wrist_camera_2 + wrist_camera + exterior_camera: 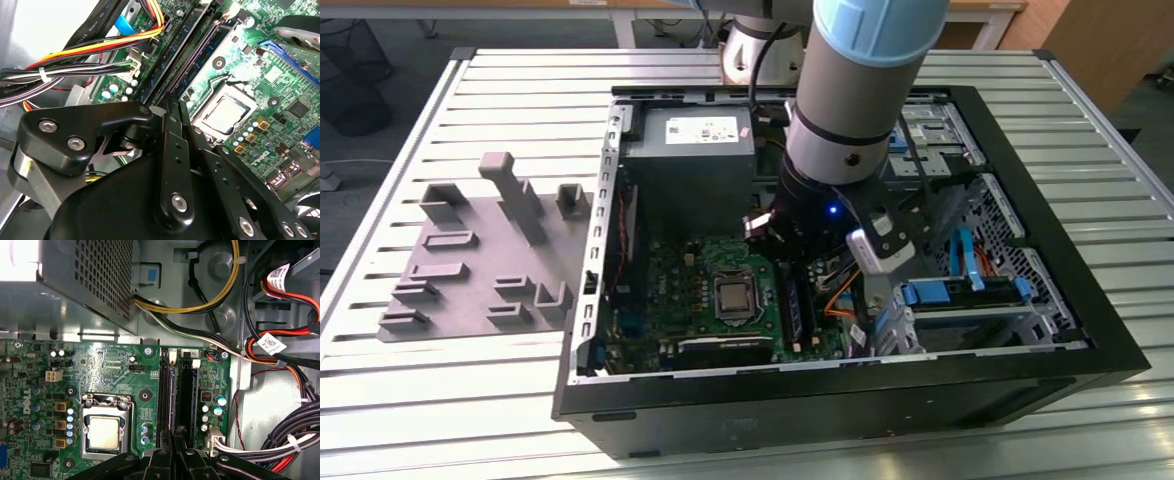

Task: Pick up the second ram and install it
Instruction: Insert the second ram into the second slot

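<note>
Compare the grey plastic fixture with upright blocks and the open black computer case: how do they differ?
The grey plastic fixture is a low, flat plate with short blocks; the open black computer case is a deep, far larger box. The robot arm reaches down into the case, while the fixture lies apart at the exterior view's left. Both rest on the slatted metal table.

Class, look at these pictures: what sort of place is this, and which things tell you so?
Probably a robotics lab or assembly test bench: an open computer case lies on a slatted metal table, a grey fixture sits beside it, and a robot arm reaches over the motherboard.
</note>
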### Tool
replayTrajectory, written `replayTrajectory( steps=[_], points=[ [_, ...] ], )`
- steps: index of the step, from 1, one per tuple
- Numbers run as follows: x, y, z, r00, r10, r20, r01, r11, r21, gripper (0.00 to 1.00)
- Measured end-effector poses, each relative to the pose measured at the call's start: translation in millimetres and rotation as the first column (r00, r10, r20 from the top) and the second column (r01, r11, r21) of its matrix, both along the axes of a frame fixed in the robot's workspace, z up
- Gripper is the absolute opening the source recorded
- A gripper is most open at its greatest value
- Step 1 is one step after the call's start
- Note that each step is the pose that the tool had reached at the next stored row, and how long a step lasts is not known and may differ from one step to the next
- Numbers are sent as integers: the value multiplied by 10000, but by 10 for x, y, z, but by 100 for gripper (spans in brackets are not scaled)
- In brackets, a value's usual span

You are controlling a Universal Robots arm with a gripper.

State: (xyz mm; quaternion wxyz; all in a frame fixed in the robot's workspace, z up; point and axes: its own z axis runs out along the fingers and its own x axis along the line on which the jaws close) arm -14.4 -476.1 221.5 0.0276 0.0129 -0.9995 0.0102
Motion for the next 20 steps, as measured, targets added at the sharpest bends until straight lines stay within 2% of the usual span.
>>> replayTrajectory(
  steps=[20],
  points=[
    [0, 0, -24, 10000, 0, 0, 0, 10000, 14, 13]
  ],
)
